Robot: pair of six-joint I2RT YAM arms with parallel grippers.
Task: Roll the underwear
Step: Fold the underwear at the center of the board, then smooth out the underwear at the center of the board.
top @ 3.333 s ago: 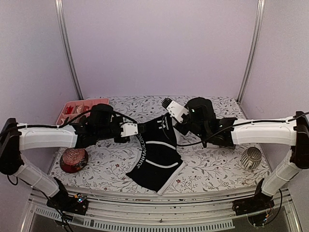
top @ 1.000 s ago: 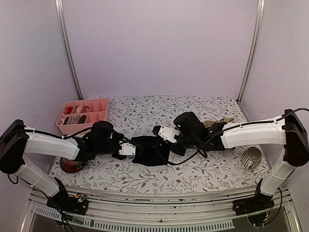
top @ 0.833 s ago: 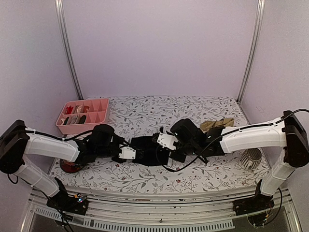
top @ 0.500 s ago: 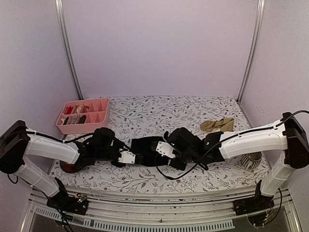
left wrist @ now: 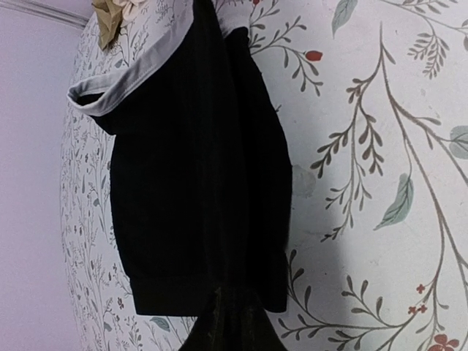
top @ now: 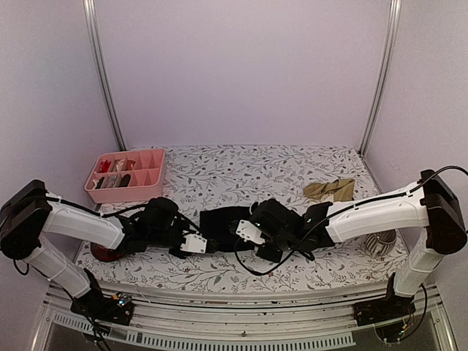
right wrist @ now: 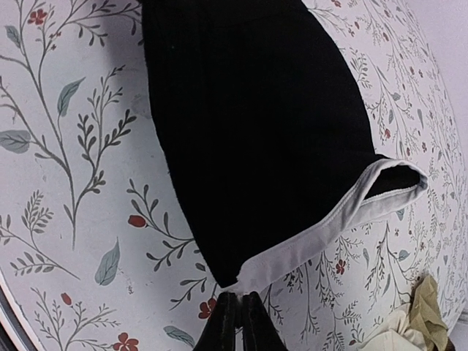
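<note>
2 low arms (top: 80, 219) stretched inward, left pincer (left wrist: 222, 311) facing right pincer (right wrist: 235, 308) (latter closed)

Left wrist cam: black underwear (left wrist: 197, 183) lies flat on the floral-print table (left wrist: 380, 146), folded into a long narrow slab. The pale grey-white trim (left wrist: 139, 80) runs along its far end, with one corner of the trim curled up off the surface. The near hem is straight and sits right at the left gripper (left wrist: 228, 322). The fingertips are close together with only a thin seam between them, black on black, so I can't tell if any cloth is pinched. A crumpled tan garment (left wrist: 117, 16) is at the far edge, apart from the black one. Lilac wall (left wrist: 29, 146) behind.
</note>
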